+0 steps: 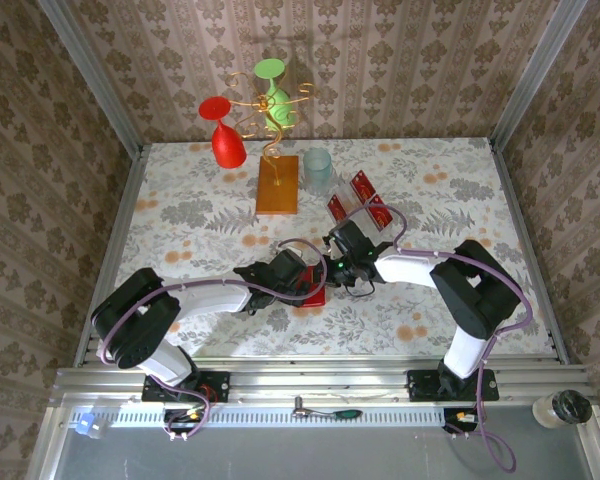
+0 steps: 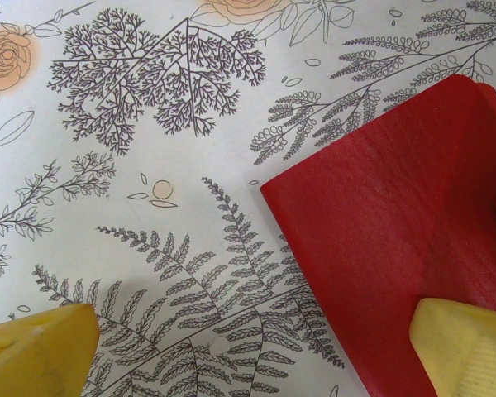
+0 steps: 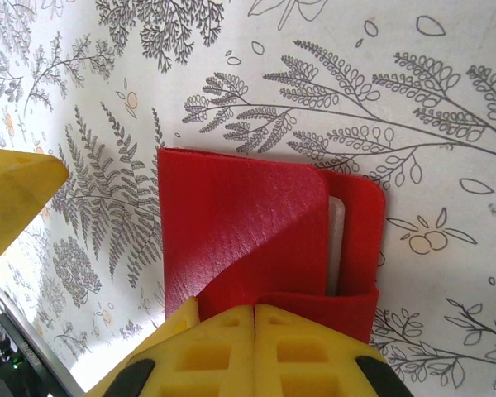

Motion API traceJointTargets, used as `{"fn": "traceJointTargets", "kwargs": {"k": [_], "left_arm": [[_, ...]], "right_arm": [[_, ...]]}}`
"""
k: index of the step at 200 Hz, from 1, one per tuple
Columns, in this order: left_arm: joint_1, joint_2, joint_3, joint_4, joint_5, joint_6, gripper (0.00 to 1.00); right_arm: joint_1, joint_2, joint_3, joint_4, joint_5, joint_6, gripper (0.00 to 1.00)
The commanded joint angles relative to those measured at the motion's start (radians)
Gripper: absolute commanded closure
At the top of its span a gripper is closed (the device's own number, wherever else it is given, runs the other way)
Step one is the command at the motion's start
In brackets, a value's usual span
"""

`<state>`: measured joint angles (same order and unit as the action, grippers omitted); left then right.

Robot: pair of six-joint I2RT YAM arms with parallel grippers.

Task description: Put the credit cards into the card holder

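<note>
The red card holder (image 3: 240, 231) lies flat on the patterned table, its flap folded over straight with a strip of pale inside (image 3: 336, 244) showing. My right gripper (image 3: 255, 313) is shut, and its yellow tips rest against the holder's near edge. My left gripper (image 2: 252, 356) stands wide open just above the table. One of its fingers (image 2: 463, 347) is over the card holder (image 2: 397, 223) and the other is over bare table. In the top view both grippers meet over the card holder (image 1: 316, 296). Three red credit cards (image 1: 363, 187) stand apart behind it.
A clear tiered stand (image 1: 352, 203) holds the cards behind my right gripper (image 1: 334, 266). At the back stand an orange block (image 1: 278, 185) with a wire tree, a red glass (image 1: 225, 140), a green glass (image 1: 276, 95) and a pale cup (image 1: 317, 170). Walls enclose the table.
</note>
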<state>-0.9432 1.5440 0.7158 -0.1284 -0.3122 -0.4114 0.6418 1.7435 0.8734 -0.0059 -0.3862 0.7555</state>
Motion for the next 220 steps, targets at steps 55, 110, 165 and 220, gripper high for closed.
{"fn": "traceJointTargets", "kwargs": {"k": [55,110,165,220], "left_arm": [[-0.019,0.052,-0.027,-0.039,0.033,-0.006,0.00],[-0.019,0.050,-0.028,-0.043,0.031,-0.012,0.00],[-0.021,0.047,-0.025,-0.045,0.033,-0.015,0.00],[0.086,-0.061,0.028,-0.073,0.069,0.041,0.00]], "right_arm": [[0.043,0.027,-0.143,-0.048,0.067,-0.004,1.00],[0.074,0.018,-0.183,-0.058,0.107,-0.009,1.00],[0.079,0.043,-0.177,-0.048,0.105,0.010,1.00],[0.079,0.034,-0.126,-0.081,0.079,0.004,1.00]]}}
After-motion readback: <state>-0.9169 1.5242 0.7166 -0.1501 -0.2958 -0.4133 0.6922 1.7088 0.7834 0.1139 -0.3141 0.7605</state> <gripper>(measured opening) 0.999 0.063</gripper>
